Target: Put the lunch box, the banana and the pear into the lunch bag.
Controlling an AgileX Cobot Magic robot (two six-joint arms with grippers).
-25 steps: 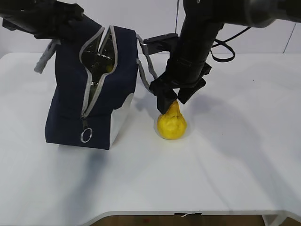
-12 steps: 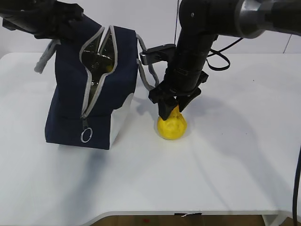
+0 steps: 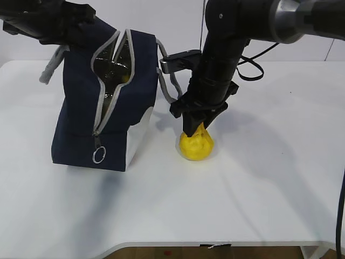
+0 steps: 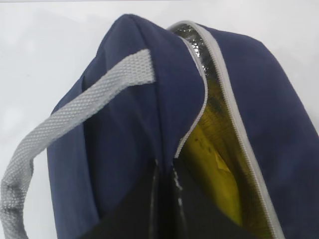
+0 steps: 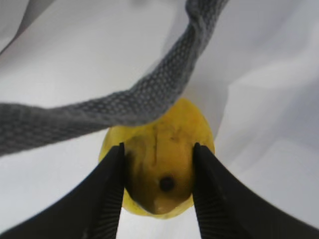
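The navy lunch bag (image 3: 81, 108) stands at the left with its zipper open and foil lining showing. My left gripper (image 3: 75, 27) is shut on the bag's top edge beside the zipper, also seen in the left wrist view (image 4: 164, 167). The banana (image 4: 212, 172) lies inside the bag, a yellow patch in the opening (image 3: 125, 79). The pear (image 3: 197, 147) stands upright on the table right of the bag. My right gripper (image 3: 195, 128) comes down from above, its fingers pressed on both sides of the pear's neck (image 5: 164, 124). The lunch box is not visible.
A grey strap handle (image 5: 139, 104) of the bag hangs just behind the pear, close to my right gripper (image 5: 158, 147). The zipper's ring pull (image 3: 98, 155) hangs at the bag's front. The white table (image 3: 259, 189) extends right and forward.
My right gripper has come down over the pear and closed its fingers onto the neck. The left gripper and the bag have not moved.
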